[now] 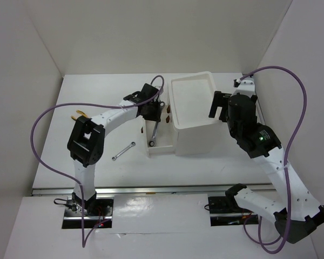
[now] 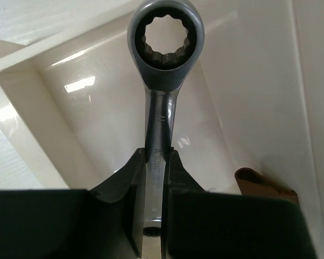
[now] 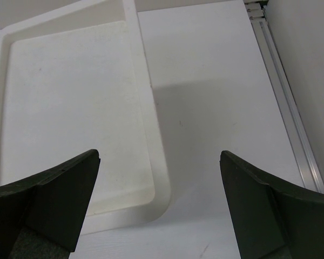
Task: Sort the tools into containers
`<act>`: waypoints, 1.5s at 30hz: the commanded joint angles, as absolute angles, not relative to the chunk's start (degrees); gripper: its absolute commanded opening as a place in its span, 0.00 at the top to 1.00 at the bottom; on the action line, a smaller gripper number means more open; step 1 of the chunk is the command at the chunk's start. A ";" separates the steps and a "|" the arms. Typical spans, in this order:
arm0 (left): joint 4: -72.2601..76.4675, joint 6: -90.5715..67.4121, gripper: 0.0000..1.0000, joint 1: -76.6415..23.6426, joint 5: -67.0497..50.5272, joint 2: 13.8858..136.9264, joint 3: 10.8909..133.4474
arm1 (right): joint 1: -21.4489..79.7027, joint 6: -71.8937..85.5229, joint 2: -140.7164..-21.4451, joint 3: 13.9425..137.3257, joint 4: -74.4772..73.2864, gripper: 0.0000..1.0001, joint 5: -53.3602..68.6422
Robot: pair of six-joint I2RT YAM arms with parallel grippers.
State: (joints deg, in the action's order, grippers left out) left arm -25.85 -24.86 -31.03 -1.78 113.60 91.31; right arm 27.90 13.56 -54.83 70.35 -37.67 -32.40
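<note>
My left gripper (image 1: 153, 112) is shut on the shank of the long silver wrench (image 1: 156, 131). It hangs ring end down inside the pulled-out white drawer (image 1: 164, 149) of the box unit (image 1: 197, 137). In the left wrist view the wrench (image 2: 161, 108) runs up from between my left gripper's (image 2: 157, 157) jaws, its ring end near the drawer's (image 2: 97, 118) wall. The short wrench (image 1: 123, 151) lies on the table left of the drawer. Yellow plier handles (image 1: 78, 113) peek out behind the left arm. My right gripper (image 1: 217, 106) is open by the top tray (image 1: 193, 100); in its wrist view this gripper (image 3: 159, 156) holds nothing above the tray's (image 3: 70, 108) corner.
Small brown drawer handles (image 1: 166, 114) show beside the left gripper, and one handle (image 2: 259, 182) appears in the left wrist view. White walls enclose the table on the left, back and right. A metal rail (image 3: 283, 97) runs along the table's edge.
</note>
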 commanded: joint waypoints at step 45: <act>-34.63 -16.44 0.04 -20.57 4.47 104.94 61.96 | 29.53 13.18 -48.69 69.35 -36.47 0.00 -28.12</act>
State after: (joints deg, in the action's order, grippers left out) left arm -35.27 -16.91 -20.32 4.64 102.24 63.86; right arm 28.77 13.02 -49.65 69.69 -37.69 -28.21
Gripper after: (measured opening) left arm 0.961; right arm 0.994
